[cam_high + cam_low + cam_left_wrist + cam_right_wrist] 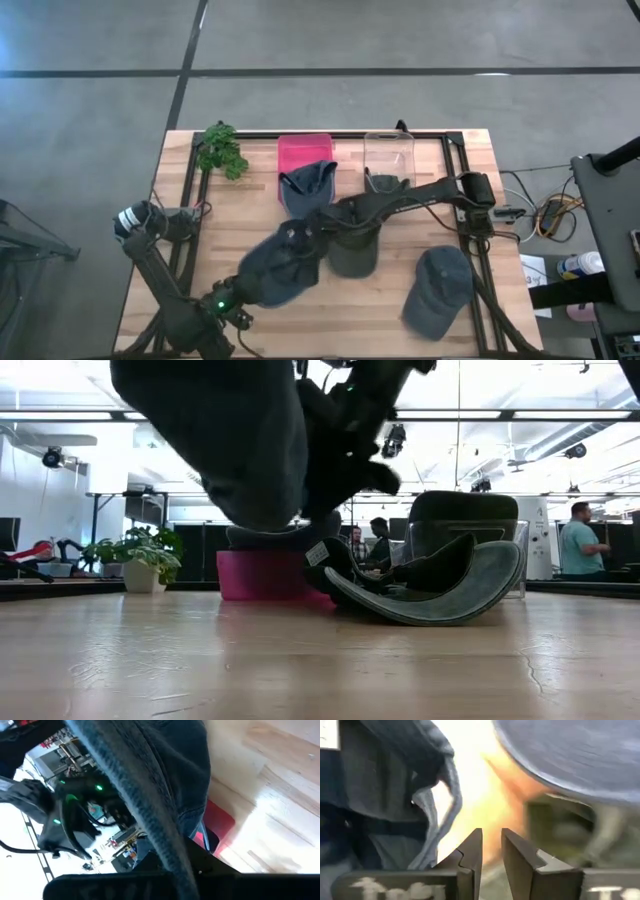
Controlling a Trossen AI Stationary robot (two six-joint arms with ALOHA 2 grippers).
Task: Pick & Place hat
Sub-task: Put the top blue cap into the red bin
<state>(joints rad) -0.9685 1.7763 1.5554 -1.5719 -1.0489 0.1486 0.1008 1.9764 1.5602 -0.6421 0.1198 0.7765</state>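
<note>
A dark blue denim cap (278,268) is up in the air over the table's middle, and it fills the top of the low view (235,440). My left gripper (247,289) reaches it from the near-left side and is shut on it. My right gripper (304,236) comes in from the right and stands at the cap's far-right side. Its fingers (492,840) are a narrow gap apart with nothing between them. The cap's cloth (385,795) hangs just beside them. My left gripper holds the dark blue cap by its rim edge (167,845), which runs down between the fingers; the cap's own cloth hides the fingertips. The cap is lifted clear of the table (300,650) and hangs open beside the gripper. Whether my right gripper touches the cap's hem (437,845), I cannot tell.
A second blue cap (308,183) lies on a red bin (303,152). A dark grey cap (354,250) rests on the table under the right arm. A grey-blue cap (438,290) lies near-right. A clear container (390,157) and a plant (221,150) stand at the far edge.
</note>
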